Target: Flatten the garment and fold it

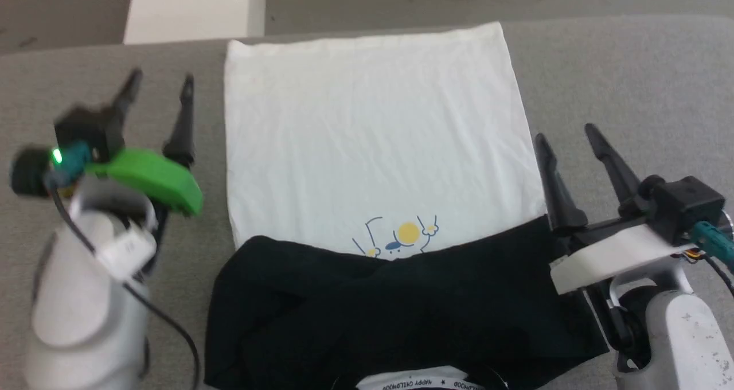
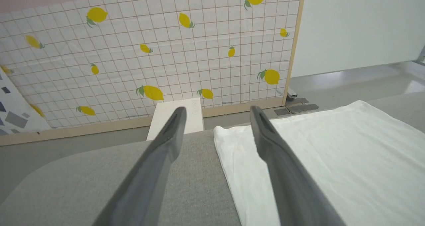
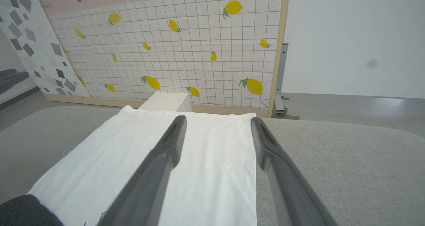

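The garment (image 1: 373, 132) lies flat on the grey table (image 1: 631, 74) with its black sleeves (image 1: 401, 309) folded in, both the left gripper (image 1: 161, 79) and right gripper (image 1: 565, 135) spread wide and empty, so I think the body is left to fold.

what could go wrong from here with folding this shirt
1. The black sleeves lie bunched across the chest of the garment; folding over them may trap lumps.
2. The left gripper and right gripper stand open beside the cloth; a pinch might catch only one layer.
3. The far hem sits at the edge of the grey surface; a push could slide it off.
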Available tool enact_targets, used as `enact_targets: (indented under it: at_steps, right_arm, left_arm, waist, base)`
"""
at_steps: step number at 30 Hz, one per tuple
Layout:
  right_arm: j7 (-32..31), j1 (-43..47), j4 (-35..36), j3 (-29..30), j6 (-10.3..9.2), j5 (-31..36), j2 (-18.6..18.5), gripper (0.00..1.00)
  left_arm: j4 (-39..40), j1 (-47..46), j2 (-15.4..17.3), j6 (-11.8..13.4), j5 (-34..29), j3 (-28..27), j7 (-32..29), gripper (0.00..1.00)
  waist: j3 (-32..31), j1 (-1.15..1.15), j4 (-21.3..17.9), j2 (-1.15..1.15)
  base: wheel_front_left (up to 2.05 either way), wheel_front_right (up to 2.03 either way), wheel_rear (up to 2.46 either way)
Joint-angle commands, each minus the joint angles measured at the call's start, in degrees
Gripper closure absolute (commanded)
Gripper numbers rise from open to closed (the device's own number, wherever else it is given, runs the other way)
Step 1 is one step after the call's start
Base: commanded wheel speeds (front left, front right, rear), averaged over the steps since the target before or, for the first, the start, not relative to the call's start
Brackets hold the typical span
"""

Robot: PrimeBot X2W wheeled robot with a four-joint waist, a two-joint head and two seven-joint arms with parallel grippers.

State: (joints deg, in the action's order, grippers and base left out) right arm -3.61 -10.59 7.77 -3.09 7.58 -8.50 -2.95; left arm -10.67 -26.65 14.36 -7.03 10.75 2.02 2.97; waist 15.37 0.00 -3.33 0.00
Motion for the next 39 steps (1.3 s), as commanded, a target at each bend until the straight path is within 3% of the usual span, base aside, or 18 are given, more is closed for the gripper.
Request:
enact_targets:
  at_steps: [1, 8, 13, 23, 31, 33, 39]
  right_arm:
    - [0.88, -0.7, 0.39, 0.56, -0.09, -0.3, 0.06, 0.0]
    - [3.5, -3.26, 0.68, 0.79, -0.09, -2.75, 0.07, 0.0]
    - [5.31, -4.88, 0.18, -0.68, -0.09, -4.2, 0.07, 0.0]
    - [8.17, -6.73, -0.8, -2.81, -0.09, -6.36, 0.07, 0.0]
    - [8.88, -6.92, -1.64, -3.5, -0.09, -6.7, 0.07, 0.0]
    - [8.78, -7.04, -1.76, -3.45, -0.09, -6.58, 0.07, 0.0]
    - [8.01, -7.91, -1.34, -3.31, -0.09, -5.62, 0.07, 0.0]
  left_arm:
    - [-1.03, -3.82, 2.0, -0.32, 0.91, 1.05, -2.74, 0.0]
    - [-5.8, -20.37, 10.24, -0.44, 6.14, 6.1, -18.69, 0.0]
    - [-9.22, -28.44, 13.23, -0.26, 9.2, 5.79, -29.44, 0.0]
    - [-10.5, -34.6, 16.71, 7.05, 9.08, 4.07, -47.82, 0.0]
    - [-7.79, -32.88, 19.58, 11.14, 6.31, 4.57, -54.05, 0.0]
    - [-7.45, -32.18, 19.99, 11.13, 6.24, 5.01, -55.74, 1.0]
    - [-4.69, -31.14, 20.08, 10.66, 6.9, 5.61, -56.8, 1.0]
  waist:
    - [7.09, 0.0, -4.28, 0.0]
    - [15.99, 0.0, -8.67, 0.0]
    - [20.09, 0.0, -11.49, 0.0]
    - [24.9, 0.0, -15.09, 0.0]
    - [25.53, 0.0, -15.52, 0.0]
    - [25.48, 0.0, -15.4, 0.0]
    - [25.48, 0.0, -14.66, 0.0]
  base:
    - [0.0, 0.0, 0.0]
    - [0.0, 0.0, 0.0]
    - [0.0, 0.0, 0.0]
    - [0.0, 0.0, 0.0]
    - [0.0, 0.0, 0.0]
    - [0.0, 0.0, 0.0]
    - [0.0, 0.0, 0.0]
